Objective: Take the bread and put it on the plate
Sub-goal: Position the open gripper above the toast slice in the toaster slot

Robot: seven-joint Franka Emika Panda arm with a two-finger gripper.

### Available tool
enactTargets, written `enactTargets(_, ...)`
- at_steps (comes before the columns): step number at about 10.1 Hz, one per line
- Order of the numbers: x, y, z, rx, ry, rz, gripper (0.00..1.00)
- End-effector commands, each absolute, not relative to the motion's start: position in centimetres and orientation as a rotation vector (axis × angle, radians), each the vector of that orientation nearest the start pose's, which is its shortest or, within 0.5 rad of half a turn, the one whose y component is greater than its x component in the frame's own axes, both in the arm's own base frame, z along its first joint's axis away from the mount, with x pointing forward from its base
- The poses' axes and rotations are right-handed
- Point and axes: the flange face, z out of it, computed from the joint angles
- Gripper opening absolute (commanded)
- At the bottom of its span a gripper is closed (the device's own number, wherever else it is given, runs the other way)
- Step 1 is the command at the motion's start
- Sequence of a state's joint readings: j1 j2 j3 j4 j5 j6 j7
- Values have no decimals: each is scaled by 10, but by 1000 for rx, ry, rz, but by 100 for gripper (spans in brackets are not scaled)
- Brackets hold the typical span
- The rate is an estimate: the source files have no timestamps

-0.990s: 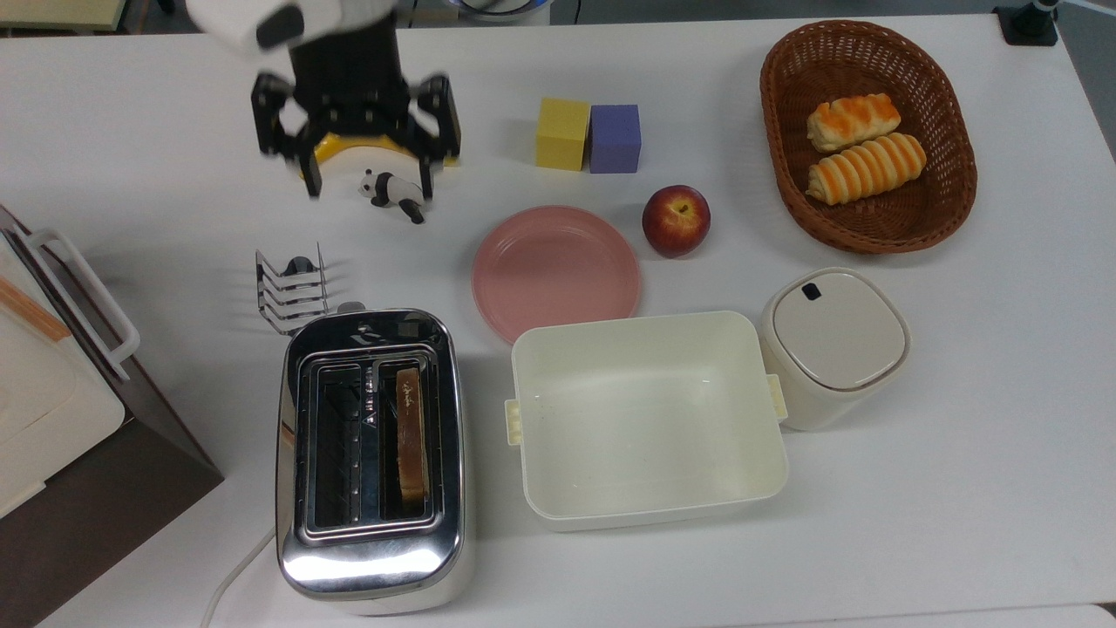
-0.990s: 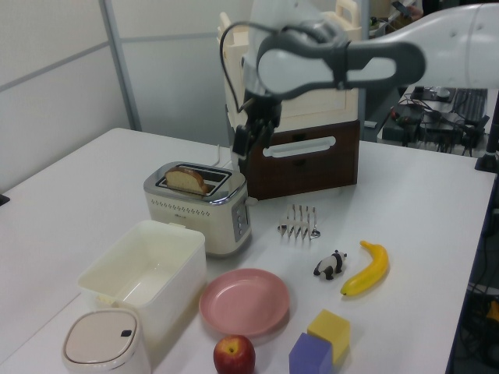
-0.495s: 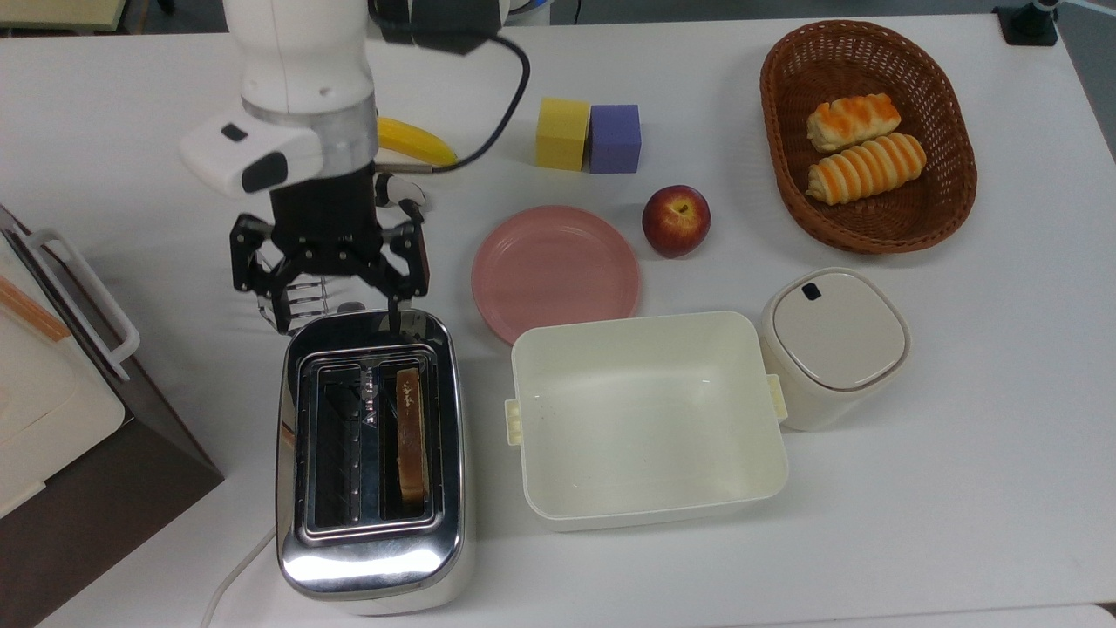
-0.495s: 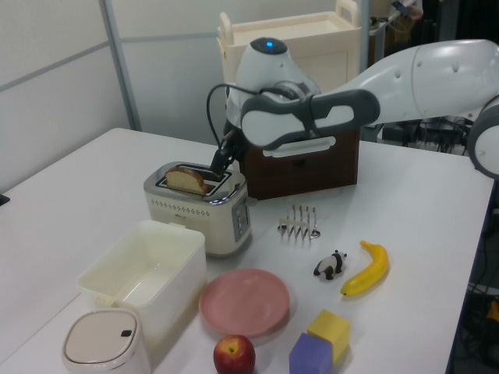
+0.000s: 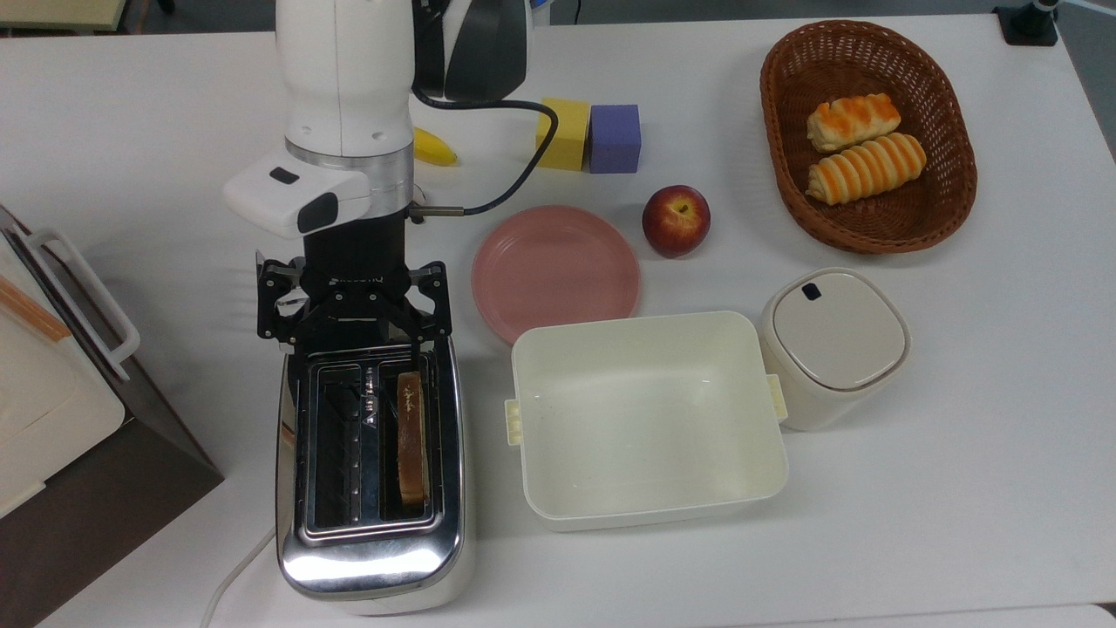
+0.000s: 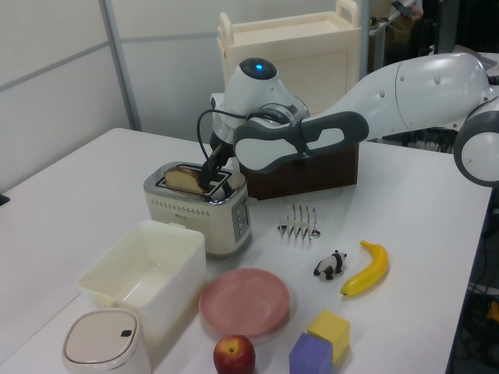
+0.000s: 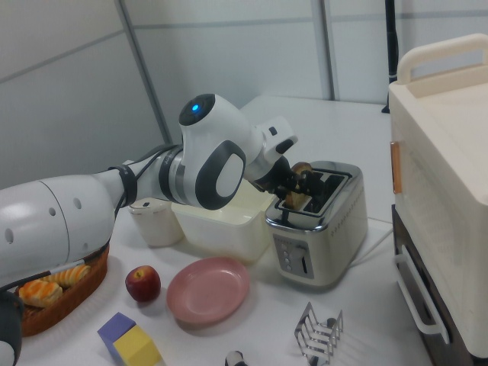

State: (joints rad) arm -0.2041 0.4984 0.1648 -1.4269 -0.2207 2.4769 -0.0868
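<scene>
Bread (image 5: 411,436): one thin slice standing on edge in the toaster (image 5: 370,558). It occupies the slot on the top view's right; the other slot holds nothing. From above only the narrow upper edge shows, light brown with a darker crust line. In the left view (image 6: 184,179) the domed top rises above the slot, crust dark brown, crumb paler. In the right view (image 7: 302,171) the slice is partly hidden behind the gripper.

Toaster: chrome top, cream sides, cord trailing off toward the top view's lower left.

Gripper (image 5: 353,349): positioned over the toaster's end nearest the arm, fingers spread wide, roughly spanning both slots. One fingertip (image 5: 415,356) sits just beside the near end of the slice. Cannot tell whether it touches. Nothing is held. Left view (image 6: 209,178) shows the fingers down at slot level beside the slice.

Plate (image 5: 556,272): pale pink, round, slightly raised rim, bare. It lies flat on the white table (image 5: 959,488) to the top view's right of the gripper, its lower edge just beside the cream tub (image 5: 647,419). Well apart from the bread.

Nearby: red apple (image 5: 676,220) close to the plate's upper right edge in the top view.
</scene>
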Motion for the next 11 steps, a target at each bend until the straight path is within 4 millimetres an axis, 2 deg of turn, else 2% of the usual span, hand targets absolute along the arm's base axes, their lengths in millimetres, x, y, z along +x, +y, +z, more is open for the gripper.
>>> enactTargets(1,740,-47,483,-3154,-203,-917,100)
enactTargets(4,734,-46,496,-3158,-207,-927,100)
enactTargets(7,722,-45,501,-3201,-213,-798,100)
enactTargets(10,720,-27,499,-3193,-259,-750,100)
enactTargets(11,720,-27,500,-3190,-255,-758,100)
